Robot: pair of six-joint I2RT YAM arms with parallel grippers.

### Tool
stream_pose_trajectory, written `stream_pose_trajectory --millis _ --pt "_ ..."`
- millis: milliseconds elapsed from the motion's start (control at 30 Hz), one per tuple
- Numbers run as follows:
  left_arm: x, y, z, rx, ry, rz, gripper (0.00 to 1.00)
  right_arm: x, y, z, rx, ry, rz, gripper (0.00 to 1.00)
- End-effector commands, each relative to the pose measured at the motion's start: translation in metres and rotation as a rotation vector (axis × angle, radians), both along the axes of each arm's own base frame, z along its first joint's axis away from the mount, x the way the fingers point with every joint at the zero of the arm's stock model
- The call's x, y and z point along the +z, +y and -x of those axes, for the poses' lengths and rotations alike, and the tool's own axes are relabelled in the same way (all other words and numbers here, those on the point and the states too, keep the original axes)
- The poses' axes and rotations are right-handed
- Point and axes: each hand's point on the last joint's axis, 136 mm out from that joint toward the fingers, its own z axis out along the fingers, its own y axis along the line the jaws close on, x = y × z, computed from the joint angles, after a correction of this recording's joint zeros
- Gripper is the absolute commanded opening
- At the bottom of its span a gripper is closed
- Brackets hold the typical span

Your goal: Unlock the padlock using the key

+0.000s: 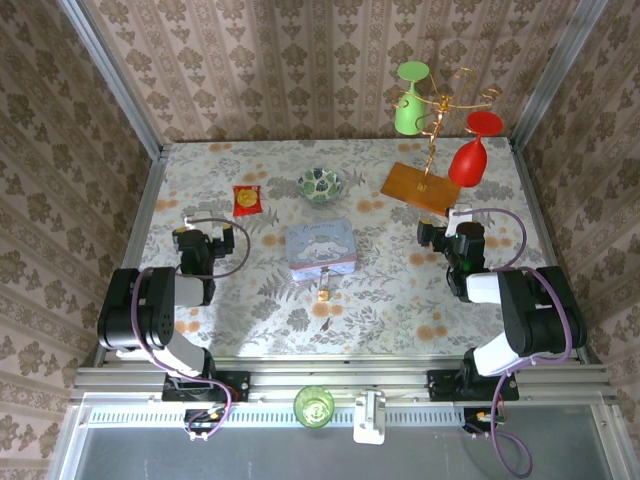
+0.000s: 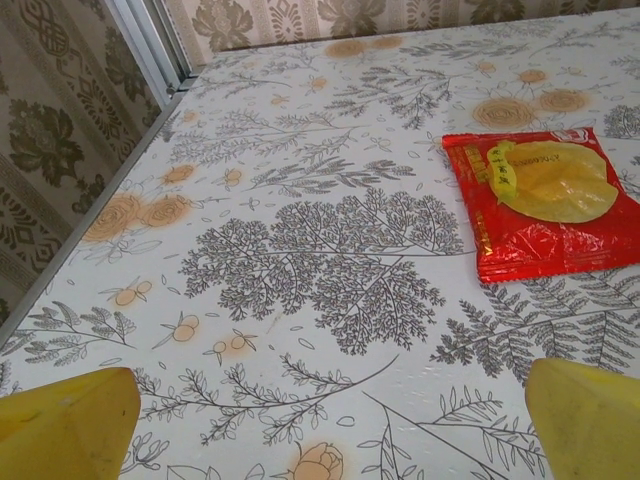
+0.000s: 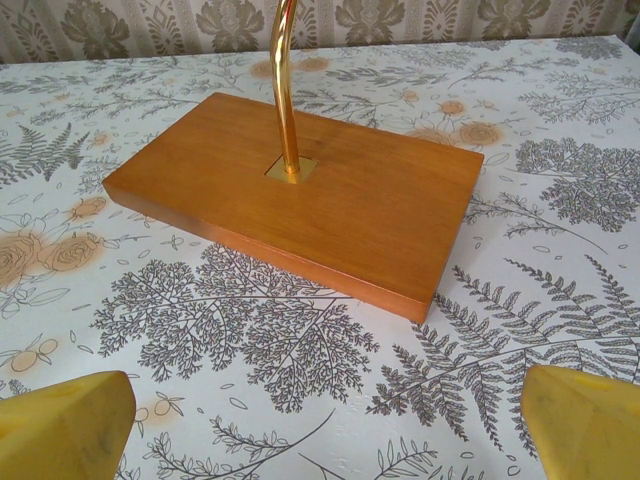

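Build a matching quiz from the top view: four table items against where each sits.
Things:
1. tiny brass padlock
2. red-and-yellow snack packet
3. flat wooden stand base
4. green-patterned round bowl

Places:
A. just beyond the pastel rectangular tin
B. ahead of the left gripper
C. on the tin's near side
D. ahead of the right gripper

Pairs: 1-C, 2-B, 3-D, 4-A

Damask-papered walls (image 1: 300, 70) on 3 sides; floral-clothed table (image 1: 260, 300); aluminium frame rails (image 1: 340, 378).
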Motion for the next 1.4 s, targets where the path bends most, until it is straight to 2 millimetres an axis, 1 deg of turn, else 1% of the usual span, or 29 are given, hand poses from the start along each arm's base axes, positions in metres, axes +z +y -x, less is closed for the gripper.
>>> stream_pose_trajectory --millis 0,33,67,133,200,233,300,367,433,500,533,600,700,800,900,933,967,1067,1167,1233,1300,1367 --pt "0.028 -0.006 -0.007 -0.012 -0.028 -0.030 1.00 0.025 0.005 -0.003 0.036 -0.021 0.016 1.00" --pt "0.035 -0.007 -0.007 -0.005 -0.020 -0.045 1.00 0.029 0.005 -0.002 0.035 -0.004 0.017 1.00" --pt "0.043 -0.010 -0.007 -0.002 -0.003 -0.069 1.00 0.045 0.006 0.000 0.036 -0.009 0.011 1.00" --pt "0.061 -0.018 -0.005 0.000 0.006 -0.103 1.00 0.060 0.010 0.006 0.040 0.024 -0.040 1.00" --pt "0.080 -0.032 -0.002 -0.013 0.011 -0.119 1.00 0.076 0.022 0.014 0.057 0.075 -0.080 0.99" --pt "0.086 -0.038 0.001 -0.008 0.016 -0.108 1.00 0.079 0.030 0.019 0.067 0.104 -0.086 0.99" --pt "0.097 -0.056 0.010 -0.043 0.040 -0.036 1.00 0.089 0.055 0.033 0.120 0.154 -0.117 0.99" --pt "0.106 -0.079 0.021 -0.115 0.067 0.040 1.00 0.091 0.084 0.049 0.190 0.204 -0.126 1.00" --pt "0.114 -0.101 0.039 -0.187 0.081 0.092 1.00 0.087 0.110 0.068 0.232 0.267 -0.147 0.99" --pt "0.120 -0.124 0.062 -0.272 0.076 0.171 1.00 0.078 0.140 0.088 0.292 0.324 -0.135 0.98" --pt "0.120 -0.132 0.072 -0.315 0.081 0.217 1.00 0.073 0.152 0.096 0.315 0.347 -0.126 0.97" --pt "0.114 -0.143 0.090 -0.364 0.127 0.333 1.00 0.061 0.179 0.114 0.351 0.397 -0.123 0.93" --pt "0.096 -0.161 0.118 -0.434 0.244 0.410 1.00 0.045 0.216 0.137 0.411 0.443 -0.088 0.91" --pt "0.075 -0.175 0.144 -0.472 0.344 0.432 1.00 0.026 0.237 0.156 0.425 0.511 -0.013 0.90" --pt "0.055 -0.183 0.163 -0.488 0.405 0.439 1.00 0.006 0.261 0.176 0.455 0.573 0.046 0.87" --pt "0.049 -0.185 0.168 -0.490 0.419 0.440 1.00 0.005 0.268 0.181 0.461 0.572 0.055 0.86" --pt "0.045 -0.185 0.171 -0.485 0.425 0.451 1.00 -0.002 0.279 0.185 0.469 0.583 0.068 0.85" --pt "0.037 -0.188 0.174 -0.485 0.424 0.500 1.00 -0.010 0.307 0.194 0.495 0.596 0.055 0.80" --pt "0.036 -0.188 0.176 -0.486 0.421 0.522 1.00 -0.017 0.330 0.201 0.520 0.613 0.067 0.75" --pt "0.038 -0.186 0.176 -0.479 0.417 0.515 1.00 -0.024 0.337 0.205 0.521 0.636 0.100 0.73" --pt "0.039 -0.184 0.177 -0.477 0.412 0.505 1.00 -0.030 0.340 0.208 0.515 0.644 0.124 0.65" --pt "0.039 -0.184 0.177 -0.478 0.409 0.507 1.00 -0.036 0.336 0.210 0.488 0.647 0.148 0.58"
